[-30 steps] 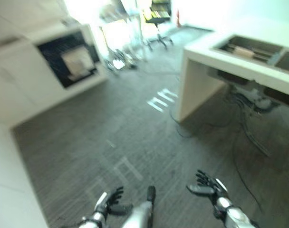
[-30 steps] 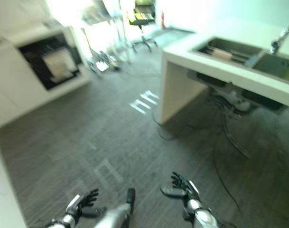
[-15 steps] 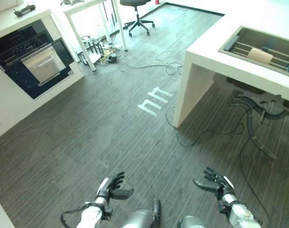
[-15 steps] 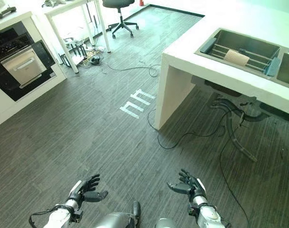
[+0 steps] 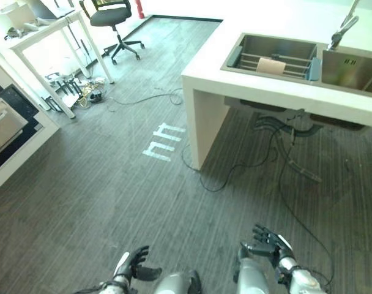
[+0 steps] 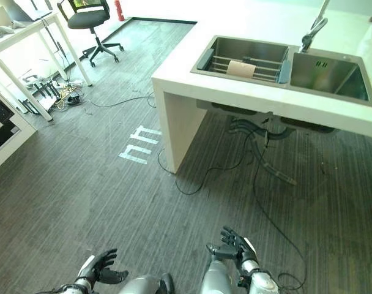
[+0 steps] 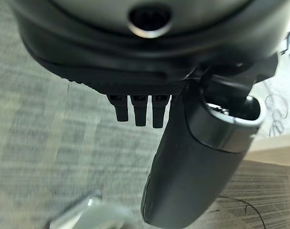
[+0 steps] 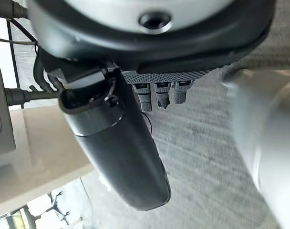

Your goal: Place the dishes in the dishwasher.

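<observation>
Right eye view shows the tabletop (image 6: 247, 98) with its sink (image 6: 244, 58), where 1 tan dish (image 6: 241, 68) lies on the rack, well apart from both robot hands; left robot hand (image 6: 99, 267) and right robot hand (image 6: 236, 248) hang released, holding nothing. By my judgement nothing is loaded yet.

A tan, rounded dish (image 6: 241, 68) rests on a metal rack (image 6: 247, 64) set across the left basin of a steel sink (image 6: 323, 72). It sits well apart from the fingers of both hands, far ahead of them, up on a white counter (image 6: 192, 70).
</observation>
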Controlling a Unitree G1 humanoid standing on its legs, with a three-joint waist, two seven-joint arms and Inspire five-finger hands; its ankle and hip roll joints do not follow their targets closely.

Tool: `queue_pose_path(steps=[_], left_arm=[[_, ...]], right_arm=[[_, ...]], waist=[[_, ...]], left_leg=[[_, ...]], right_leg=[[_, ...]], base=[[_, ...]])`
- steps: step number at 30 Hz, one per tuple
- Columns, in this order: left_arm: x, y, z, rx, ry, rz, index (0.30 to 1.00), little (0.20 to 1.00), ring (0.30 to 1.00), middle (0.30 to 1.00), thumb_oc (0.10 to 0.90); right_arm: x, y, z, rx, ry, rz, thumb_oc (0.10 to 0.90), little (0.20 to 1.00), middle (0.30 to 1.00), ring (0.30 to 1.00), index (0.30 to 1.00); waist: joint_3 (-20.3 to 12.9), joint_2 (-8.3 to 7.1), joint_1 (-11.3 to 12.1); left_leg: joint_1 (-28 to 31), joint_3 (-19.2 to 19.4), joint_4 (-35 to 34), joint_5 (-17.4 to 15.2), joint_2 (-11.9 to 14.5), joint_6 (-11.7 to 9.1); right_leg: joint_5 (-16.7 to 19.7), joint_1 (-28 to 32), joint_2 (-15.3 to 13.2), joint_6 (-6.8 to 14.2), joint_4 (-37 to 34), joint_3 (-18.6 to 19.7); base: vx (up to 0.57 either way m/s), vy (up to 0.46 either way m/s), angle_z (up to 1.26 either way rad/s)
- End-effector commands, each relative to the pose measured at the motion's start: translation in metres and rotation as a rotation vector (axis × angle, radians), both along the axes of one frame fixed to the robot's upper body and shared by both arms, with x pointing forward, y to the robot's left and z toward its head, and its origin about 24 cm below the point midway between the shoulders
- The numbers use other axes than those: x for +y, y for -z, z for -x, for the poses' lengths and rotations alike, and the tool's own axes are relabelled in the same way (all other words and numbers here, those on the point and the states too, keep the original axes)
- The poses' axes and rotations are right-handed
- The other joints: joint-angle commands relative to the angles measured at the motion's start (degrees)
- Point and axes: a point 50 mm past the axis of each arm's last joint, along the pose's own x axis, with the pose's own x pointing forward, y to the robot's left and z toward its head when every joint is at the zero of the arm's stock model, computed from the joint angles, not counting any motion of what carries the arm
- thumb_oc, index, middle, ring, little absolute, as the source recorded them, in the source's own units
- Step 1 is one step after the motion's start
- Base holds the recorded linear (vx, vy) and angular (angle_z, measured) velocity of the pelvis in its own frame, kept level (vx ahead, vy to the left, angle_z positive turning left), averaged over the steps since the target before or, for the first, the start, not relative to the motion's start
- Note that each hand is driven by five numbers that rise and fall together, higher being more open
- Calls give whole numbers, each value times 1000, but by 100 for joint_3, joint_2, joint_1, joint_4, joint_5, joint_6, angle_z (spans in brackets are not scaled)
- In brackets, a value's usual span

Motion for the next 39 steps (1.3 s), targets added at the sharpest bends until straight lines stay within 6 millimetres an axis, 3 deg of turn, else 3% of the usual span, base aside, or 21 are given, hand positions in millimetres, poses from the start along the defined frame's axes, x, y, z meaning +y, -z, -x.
queue_pose_path(steps=[1, 3, 4, 7, 8, 12, 17, 21, 23, 28, 31, 33, 34, 38, 39], left_arm=[[3, -19, -34, -158, 16, -33, 900, 900, 900, 900, 800], [0, -17, -33, -150, 14, -21, 900, 900, 900, 900, 800], [-6, -11, -28, -128, -8, 9, 900, 900, 900, 900, 800], [-7, -8, -25, -111, -33, 30, 900, 900, 900, 900, 800], [-8, -6, -23, -101, -59, 50, 900, 900, 900, 900, 800], [-12, 2, -16, -77, -142, 90, 900, 900, 900, 900, 800], [-19, 7, -12, -65, -137, 108, 900, 900, 900, 900, 800], [-19, 10, -8, -57, -141, 107, 900, 900, 900, 900, 800], [-16, 10, -10, -52, -130, 99, 900, 900, 900, 900, 800], [-6, 6, -16, -82, -150, 80, 900, 900, 900, 900, 800], [-2, 7, -13, -62, -119, 45, 900, 900, 900, 900, 800], [1, 8, -9, -44, -118, 29, 900, 900, 900, 900, 800], [2, 9, -7, -40, -132, 26, 900, 900, 900, 900, 800], [4, 8, -10, -42, -134, 23, 900, 900, 900, 900, 800], [4, 6, -14, -47, -127, 19, 900, 900, 900, 900, 800]], right_arm=[[-20, -38, -40, -195, -57, 106, 800, 900, 900, 900, 900], [-26, -34, -35, -170, -46, 124, 800, 900, 900, 900, 900], [-32, -28, -28, -121, -13, 133, 800, 900, 900, 900, 900], [-33, -18, -18, -61, 21, 132, 800, 900, 900, 900, 900], [-33, -14, -14, -34, 31, 134, 800, 900, 900, 900, 900], [-35, 8, 9, 81, 45, 139, 800, 900, 900, 900, 900], [-42, 19, 30, 153, 75, 167, 800, 900, 900, 900, 900], [-48, 20, 36, 163, 95, 179, 800, 900, 900, 900, 900], [-50, 22, 41, 185, 132, 175, 800, 900, 900, 900, 900], [-49, 30, 56, 241, 154, 157, 800, 900, 900, 900, 900], [-48, 36, 73, 291, 220, 126, 800, 900, 900, 900, 900], [-48, 37, 79, 306, 216, 123, 800, 900, 900, 900, 900], [-47, 38, 79, 309, 204, 127, 800, 900, 900, 900, 900], [-45, 38, 75, 302, 190, 133, 800, 900, 900, 900, 900], [-46, 37, 70, 293, 201, 127, 800, 900, 900, 900, 900]], waist=[[-87, 126, 128], [-62, 107, 117], [-41, 148, 227], [-73, 133, 264], [-76, 181, 256], [-165, 341, 289], [-144, 397, 338], [-152, 383, 335], [-189, 374, 263], [-219, 400, 213], [-185, 331, 113], [-144, 280, 80], [-134, 298, 64], [-64, 308, 36], [-28, 312, 47]], left_leg=[[734, -547, -108, 318, 604, -149], [352, -340, 524, 576, 717, -224], [76, -430, 488, 208, -73, -86], [210, -372, -339, 214, -348, -49], [122, -478, -413, 117, -373, -57], [-587, -997, -413, 342, -273, -237], [-993, -1210, -413, 557, -84, -330], [-980, -1251, -413, 522, -48, -279], [-852, -1091, -413, 375, -22, -197], [-471, -1182, -413, -34, -299, 212], [-296, -1163, -413, -255, -678, 663], [-123, -1128, -413, -421, -851, 780], [-115, -1091, -413, -440, -848, 805], [-14, -982, -413, -533, -769, 782], [23, -978, -413, -570, -717, 736]], right_leg=[[-220, 844, 235, 54, -1019, -144], [-358, 1031, 313, -111, -1019, -314], [-421, 1150, 428, -77, -1019, -388], [-540, 1250, 563, -62, -1019, -380], [-581, 1280, 676, -65, -1019, -325], [-724, 1309, 987, -123, -1019, -101], [-883, 1480, 1046, -179, -1019, 39], [-908, 1552, 1008, -173, -1019, 104], [-917, 1636, 901, -130, -1019, -4], [-634, 1822, 745, 20, -1019, -146], [-57, 1257, 546, 175, 817, 40], [26, 989, 513, 222, 1676, 93], [62, 827, 532, 193, 1767, 26], [-191, 641, 706, 203, 1045, -51], [-203, 632, 717, 226, 395, -81]], base=[[159, -556, -43], [191, -502, -31], [255, -411, -9], [193, -216, -50], [159, -112, -77], [170, -15, -44], [217, 100, -38], [301, 293, -29], [335, 397, -43], [287, 349, -9], [246, 364, 12], [238, 259, 27], [223, 202, 29], [111, 6, -13], [71, -69, -4]])
